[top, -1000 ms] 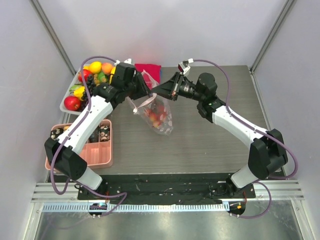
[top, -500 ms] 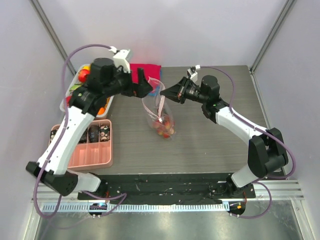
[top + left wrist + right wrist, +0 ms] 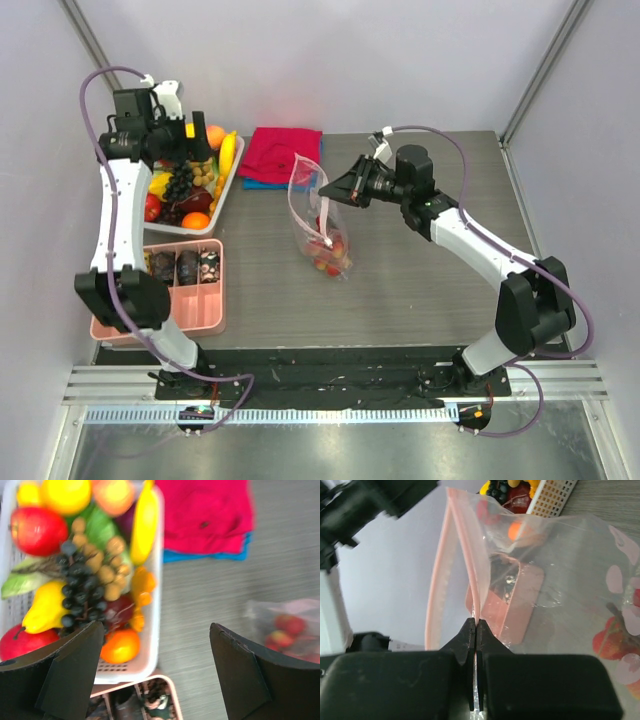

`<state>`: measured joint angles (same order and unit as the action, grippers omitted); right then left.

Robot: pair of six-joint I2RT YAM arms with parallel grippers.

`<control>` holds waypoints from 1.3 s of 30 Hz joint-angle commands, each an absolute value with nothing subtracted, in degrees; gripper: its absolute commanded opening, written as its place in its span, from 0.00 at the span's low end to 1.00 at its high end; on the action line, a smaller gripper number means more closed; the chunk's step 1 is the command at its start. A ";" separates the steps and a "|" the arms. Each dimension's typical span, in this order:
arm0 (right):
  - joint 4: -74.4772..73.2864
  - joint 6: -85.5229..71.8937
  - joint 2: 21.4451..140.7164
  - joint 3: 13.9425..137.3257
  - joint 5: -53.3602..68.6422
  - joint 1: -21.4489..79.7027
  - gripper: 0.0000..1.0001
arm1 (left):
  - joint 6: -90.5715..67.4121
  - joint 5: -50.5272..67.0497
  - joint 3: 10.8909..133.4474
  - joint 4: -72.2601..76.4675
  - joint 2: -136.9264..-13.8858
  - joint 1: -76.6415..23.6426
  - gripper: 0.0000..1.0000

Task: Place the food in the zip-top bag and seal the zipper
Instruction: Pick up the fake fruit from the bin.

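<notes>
**Q:** L side: what is shown, and why?
**A:** L gripper, jaws spread wide and empty, is held above the basket, presumably so that another pc of food can be picked. A pink tray is seen just below the basket.

**Q:** Centre & R?
**A:** Past the red cloth, the bag is stood on the table, mouth up. It is pinched at one lip, by the zipper, in the clenched R gripper, so the opening is presented for loading.

**Q:** Counts?
**A:** 2 grippers; 1 each of basket, tray, bag; 2 cloths. Food in bag: several pcs, exact no. not discernible. Zipper not yet sealed.
</notes>
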<state>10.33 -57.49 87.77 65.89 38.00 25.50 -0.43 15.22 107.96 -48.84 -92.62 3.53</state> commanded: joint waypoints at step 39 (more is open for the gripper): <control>5.54 -53.88 84.29 67.06 30.06 26.37 0.01 | 9.32 6.33 122.61 -49.48 -121.82 10.55 0.49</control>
